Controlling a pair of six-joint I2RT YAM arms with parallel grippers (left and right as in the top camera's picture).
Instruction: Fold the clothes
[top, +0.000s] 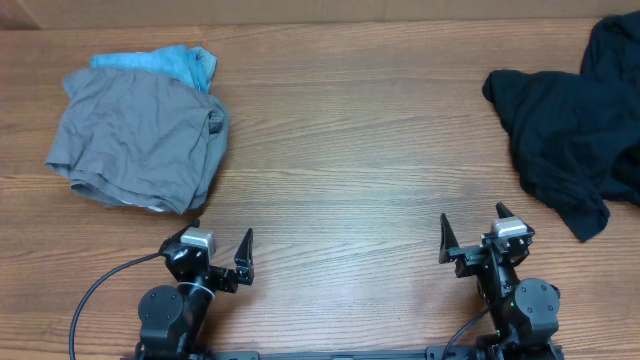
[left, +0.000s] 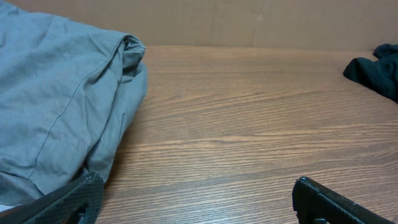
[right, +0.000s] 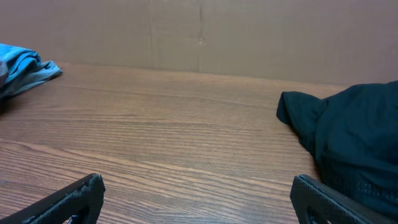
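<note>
A folded grey garment (top: 138, 138) lies at the left of the table on top of a light-blue one (top: 165, 62). The grey one fills the left of the left wrist view (left: 56, 93). A heap of black clothes (top: 575, 135) lies crumpled at the right. It shows in the right wrist view (right: 354, 143) and at the far right of the left wrist view (left: 376, 68). My left gripper (top: 220, 245) is open and empty, just in front of the grey garment. My right gripper (top: 473, 230) is open and empty, left of the black heap's front edge.
The wooden table (top: 350, 130) runs between the two piles. A brown cardboard wall (right: 199, 31) stands along the far edge. The light-blue garment also shows at the far left of the right wrist view (right: 25, 65).
</note>
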